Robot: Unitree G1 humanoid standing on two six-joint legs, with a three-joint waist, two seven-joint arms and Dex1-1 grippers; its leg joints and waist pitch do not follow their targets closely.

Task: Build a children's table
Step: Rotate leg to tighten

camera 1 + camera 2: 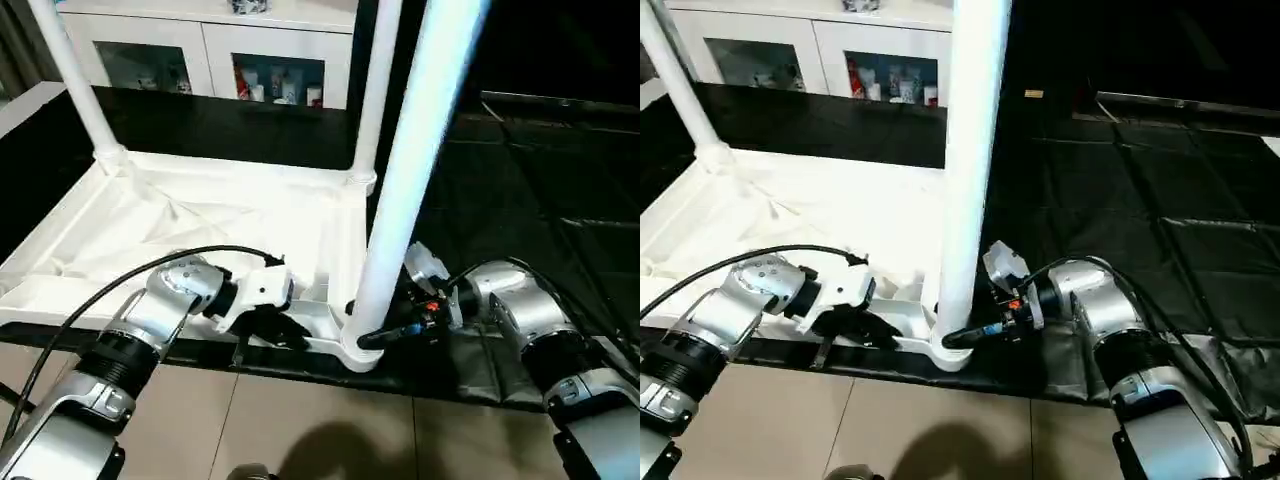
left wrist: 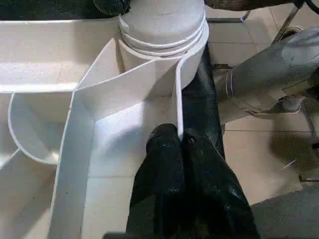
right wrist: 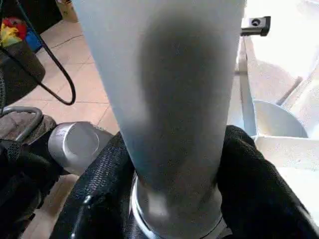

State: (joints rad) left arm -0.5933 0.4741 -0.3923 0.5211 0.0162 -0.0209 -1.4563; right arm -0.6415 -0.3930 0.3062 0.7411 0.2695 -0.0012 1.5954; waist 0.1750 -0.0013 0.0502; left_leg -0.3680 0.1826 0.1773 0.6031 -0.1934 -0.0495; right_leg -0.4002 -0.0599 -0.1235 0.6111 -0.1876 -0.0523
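- Clearly upside down on the dark mat: table top (image 1: 200,215), ribbed underside up, near edge toward the robot.
- Three legs standing in corner sockets: two far ones (image 1: 75,75), plus near leg (image 1: 400,200); fourth not seen, probably left to do.
- Left gripper (image 2: 180,144): clenched on the rim wall beside the near socket.
- Right gripper (image 3: 174,164): fingers (image 3: 249,169) either side of near leg's base, touching it.
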